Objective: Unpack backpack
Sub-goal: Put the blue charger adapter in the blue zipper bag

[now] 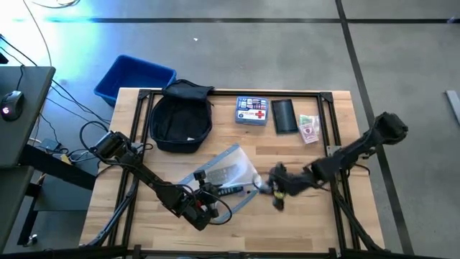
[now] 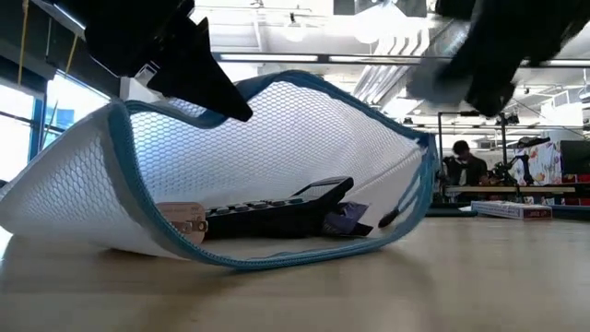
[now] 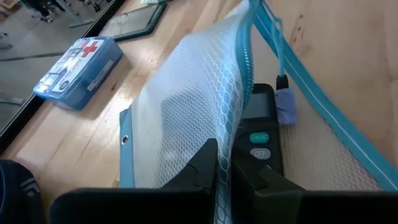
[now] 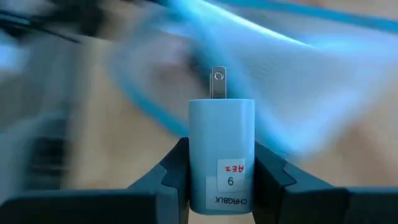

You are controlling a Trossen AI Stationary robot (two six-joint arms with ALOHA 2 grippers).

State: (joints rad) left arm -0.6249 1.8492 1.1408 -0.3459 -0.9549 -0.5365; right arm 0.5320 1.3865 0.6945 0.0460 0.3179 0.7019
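The dark backpack [image 1: 180, 121] lies flat at the table's far left, untouched. In front of it, mid-table, a white mesh pouch [image 1: 228, 173] with blue zip trim lies on its side with its mouth held open [image 2: 304, 138]. A black calculator [image 3: 261, 121] and small items sit inside it. My left gripper [image 3: 224, 155] is shut on the pouch's upper rim. My right gripper [image 4: 222, 155], just right of the pouch [image 1: 277, 188], is shut on a pale charger plug [image 4: 222, 134]. My left gripper pinches the pouch's upper mouth edge [image 3: 231, 134] beside the zip, a single mesh layer, between both fingers. It comes slanting down from the near left. That rim is lifted [image 2: 198, 92], while the pouch's lower side rests on the table. My right gripper pinches the charger plug by the two flat sides of its body [image 4: 199, 168]. The prong [image 4: 217, 84] points away from the wrist, past the fingertips. The plug is lifted clear of the table, just outside the pouch's mouth.
A blue bin [image 1: 133, 78] stands off the table's far left corner. Along the far edge lie a first-aid tin [image 1: 251, 111], a flat black pouch [image 1: 284, 115] and a small packet [image 1: 309, 129]. Bare wood lies along the near edge.
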